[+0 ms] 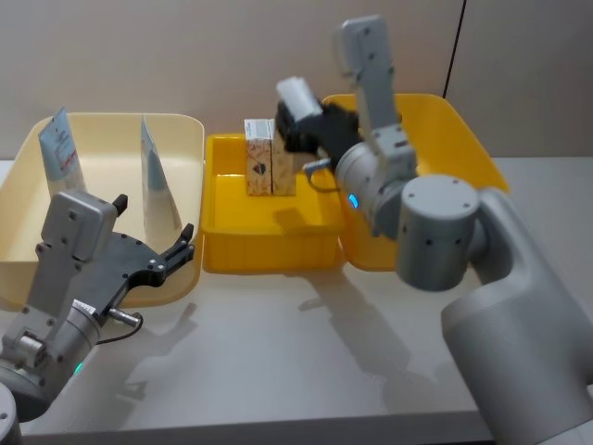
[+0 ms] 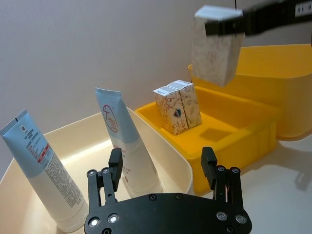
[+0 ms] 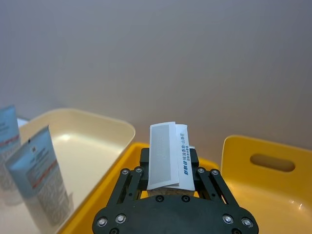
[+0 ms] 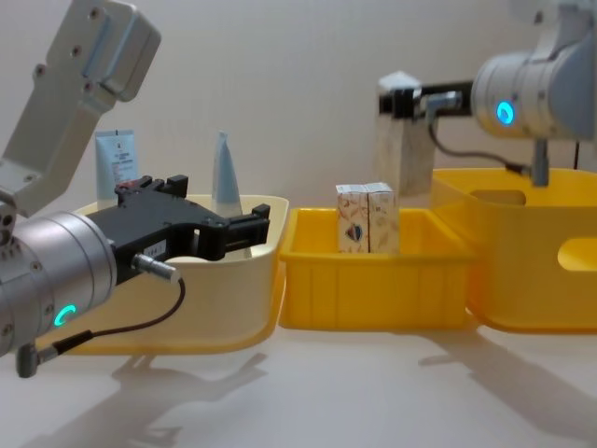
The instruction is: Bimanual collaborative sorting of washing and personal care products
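The right gripper (image 1: 295,119), jaws clamped on a whitish carton (image 1: 298,93), hangs over the small yellow bin (image 1: 269,252) holding two upright cartons (image 1: 269,158), while the left gripper (image 1: 155,218) gapes at the cream bin's (image 1: 176,125) near edge.

Pale off-white smooth counter (image 1: 306,352) carries three plastic bins in one row along its far side, against the wall. Wide cream rounded-corner plastic bin (image 1: 102,139) sits at the robot's left, and a low rectangular yellow plastic tray (image 1: 269,250) sits in the middle, its rim touching or just beside the cream one. A taller, deeper yellow plastic bin with a handle slot (image 1: 454,130) sits right, close against the tray.
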Available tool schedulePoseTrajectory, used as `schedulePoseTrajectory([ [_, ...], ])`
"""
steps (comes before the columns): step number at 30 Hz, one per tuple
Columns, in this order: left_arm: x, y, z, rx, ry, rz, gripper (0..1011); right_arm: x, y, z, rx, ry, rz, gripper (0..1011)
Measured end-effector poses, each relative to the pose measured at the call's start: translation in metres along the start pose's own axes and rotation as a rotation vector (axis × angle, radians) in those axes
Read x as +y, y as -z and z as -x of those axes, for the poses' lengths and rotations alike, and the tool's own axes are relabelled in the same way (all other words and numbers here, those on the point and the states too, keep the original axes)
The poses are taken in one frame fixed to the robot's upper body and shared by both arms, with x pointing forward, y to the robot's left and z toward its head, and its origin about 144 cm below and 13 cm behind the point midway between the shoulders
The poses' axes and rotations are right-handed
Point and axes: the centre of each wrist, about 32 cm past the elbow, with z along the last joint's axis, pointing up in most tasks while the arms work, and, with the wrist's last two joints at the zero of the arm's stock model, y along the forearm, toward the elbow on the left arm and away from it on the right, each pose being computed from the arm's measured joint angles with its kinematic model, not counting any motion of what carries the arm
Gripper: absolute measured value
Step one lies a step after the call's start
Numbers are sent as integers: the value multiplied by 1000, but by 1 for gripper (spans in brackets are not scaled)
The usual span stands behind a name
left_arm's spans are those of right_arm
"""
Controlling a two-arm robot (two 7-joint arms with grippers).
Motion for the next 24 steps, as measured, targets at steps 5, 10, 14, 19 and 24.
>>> schedulePoseTrajectory([
  [5,0,0,0,0,0,0,1003,0,-15,-12,26,38,-92,422],
  [10,0,0,0,0,0,0,1003,-2,-26,-24,44,89,-162,423],
  [14,0,0,0,0,0,0,1003,-4,-33,-34,54,137,-206,423],
  [19,0,0,0,0,0,0,1003,-9,-37,-50,60,208,-234,423],
  [24,0,0,0,0,0,0,1003,-14,-36,-62,64,254,-229,423],
])
